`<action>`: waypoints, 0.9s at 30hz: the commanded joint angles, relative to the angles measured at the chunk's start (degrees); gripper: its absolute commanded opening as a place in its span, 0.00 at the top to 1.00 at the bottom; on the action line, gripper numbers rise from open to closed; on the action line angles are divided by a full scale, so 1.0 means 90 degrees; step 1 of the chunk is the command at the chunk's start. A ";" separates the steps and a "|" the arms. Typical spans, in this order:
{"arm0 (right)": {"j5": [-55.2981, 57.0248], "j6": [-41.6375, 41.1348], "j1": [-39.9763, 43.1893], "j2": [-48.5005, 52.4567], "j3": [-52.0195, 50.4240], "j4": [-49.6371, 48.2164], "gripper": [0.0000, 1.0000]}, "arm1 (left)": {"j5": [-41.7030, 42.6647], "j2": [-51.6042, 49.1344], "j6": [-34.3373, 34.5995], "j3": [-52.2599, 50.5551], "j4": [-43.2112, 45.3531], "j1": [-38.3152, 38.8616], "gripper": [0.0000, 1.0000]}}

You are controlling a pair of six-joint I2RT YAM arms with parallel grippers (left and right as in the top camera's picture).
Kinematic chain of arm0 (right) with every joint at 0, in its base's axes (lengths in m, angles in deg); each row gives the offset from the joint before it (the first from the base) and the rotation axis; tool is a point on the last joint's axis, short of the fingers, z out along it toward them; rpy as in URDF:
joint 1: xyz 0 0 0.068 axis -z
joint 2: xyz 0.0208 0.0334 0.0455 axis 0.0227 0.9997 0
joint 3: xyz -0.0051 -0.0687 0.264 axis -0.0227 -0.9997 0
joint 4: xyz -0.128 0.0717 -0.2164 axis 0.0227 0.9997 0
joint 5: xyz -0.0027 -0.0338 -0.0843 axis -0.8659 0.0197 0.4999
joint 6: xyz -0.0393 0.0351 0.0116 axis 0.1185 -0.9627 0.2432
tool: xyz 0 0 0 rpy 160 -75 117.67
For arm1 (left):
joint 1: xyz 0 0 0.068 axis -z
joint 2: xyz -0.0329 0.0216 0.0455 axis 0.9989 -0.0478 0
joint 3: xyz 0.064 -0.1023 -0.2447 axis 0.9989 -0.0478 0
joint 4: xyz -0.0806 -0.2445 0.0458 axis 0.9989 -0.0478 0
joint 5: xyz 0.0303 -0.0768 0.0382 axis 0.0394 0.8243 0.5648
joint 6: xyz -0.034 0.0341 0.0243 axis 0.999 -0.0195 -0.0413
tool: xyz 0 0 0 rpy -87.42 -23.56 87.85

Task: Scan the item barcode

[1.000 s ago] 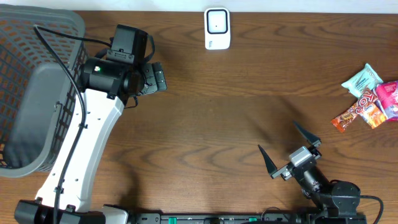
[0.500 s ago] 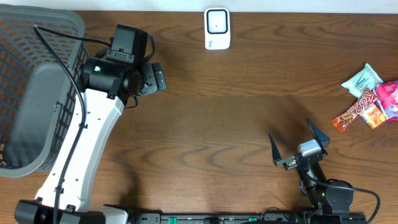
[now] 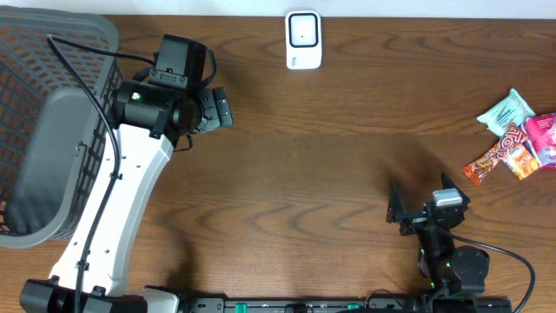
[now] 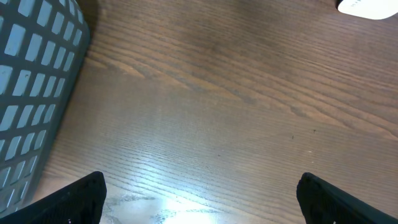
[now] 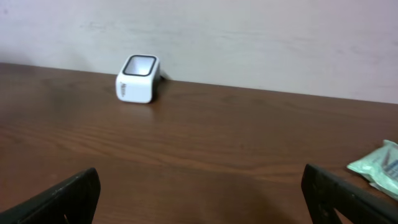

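Both pincers are seen released, with nothing grasped. The left pincer (image 4: 200, 198) is poised over bare tabletop (image 3: 330, 156) beside the grey basket (image 3: 26, 61) at the left. The right pincer (image 3: 424, 209) is positioned near right. The snack packets (image 3: 514, 139) are laid at the right edge, well apart from it. The white scanner (image 3: 303, 39) is set far centre.
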 commanded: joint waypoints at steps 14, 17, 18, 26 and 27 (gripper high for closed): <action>0.0707 -0.0605 -0.0032 -0.0041 -0.0005 0.0121 0.01 | -0.0063 0.0015 -0.0019 -0.0010 -0.0017 -0.0015 0.02; 0.0707 -0.0481 -0.0051 -0.0041 -0.0005 0.0119 0.01 | -0.0063 0.0015 -0.0019 -0.0010 -0.0017 -0.0015 0.02; 0.0704 -0.0376 -0.0051 -0.0041 -0.0005 0.0119 0.01 | -0.0063 0.0015 -0.0019 -0.0010 -0.0017 -0.0015 0.02; 0.0583 -0.0333 -0.0051 -0.0044 -0.0005 0.0070 0.01 | -0.0063 0.0015 -0.0019 -0.0010 -0.0017 -0.0015 0.02; 0.0583 -0.0333 -0.0051 -0.0044 -0.0005 0.0070 0.01 | -0.0063 0.0015 -0.0019 -0.0010 -0.0017 -0.0015 0.02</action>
